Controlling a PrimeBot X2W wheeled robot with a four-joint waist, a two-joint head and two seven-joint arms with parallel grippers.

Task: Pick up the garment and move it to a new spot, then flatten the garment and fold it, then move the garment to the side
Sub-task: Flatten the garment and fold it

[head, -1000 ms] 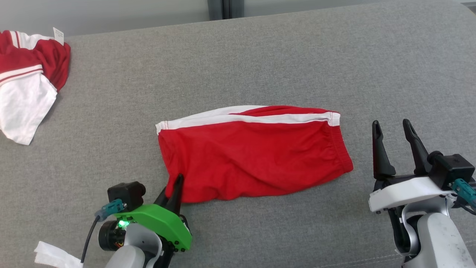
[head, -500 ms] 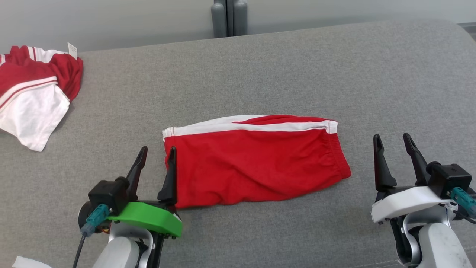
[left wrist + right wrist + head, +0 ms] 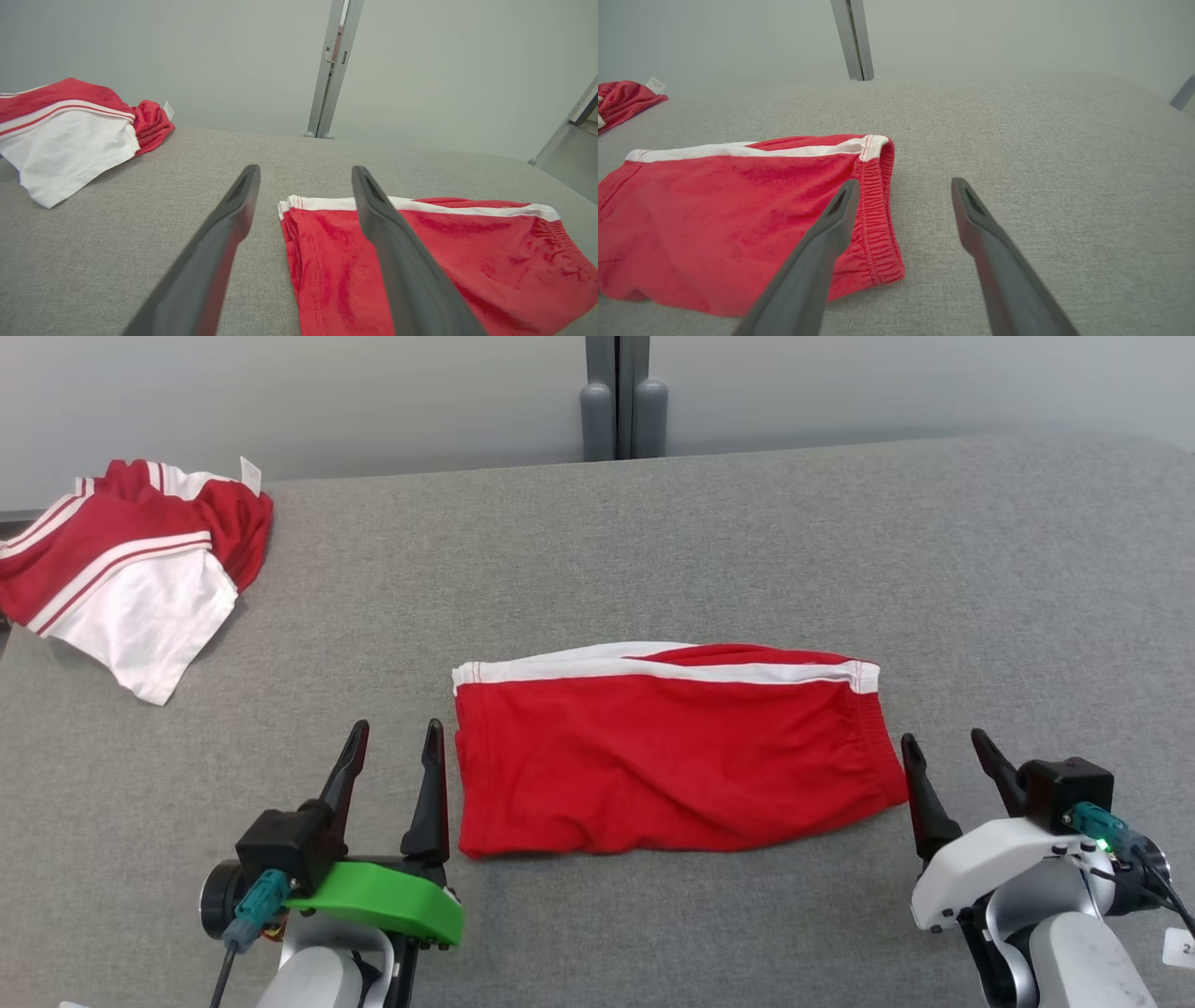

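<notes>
The garment (image 3: pixel 672 756), red shorts with a white side stripe, lies folded flat in the middle of the grey surface; it also appears in the left wrist view (image 3: pixel 420 252) and the right wrist view (image 3: pixel 738 210). My left gripper (image 3: pixel 394 739) stands open just left of its left edge, touching nothing (image 3: pixel 303 172). At the elastic waistband on the right end my right gripper (image 3: pixel 941 743) is open too, with nothing between its fingers (image 3: pixel 903 186).
A second red and white garment (image 3: pixel 131 560) lies crumpled at the far left corner (image 3: pixel 70 126). A grey post (image 3: pixel 616 401) rises behind the far edge of the grey padded surface (image 3: pixel 840 541), against a pale wall.
My left gripper let go of the garment's lower left corner, opened, and pulled back to the left. The camera tilted up, shifting the scene down and right. The right gripper stayed open.
</notes>
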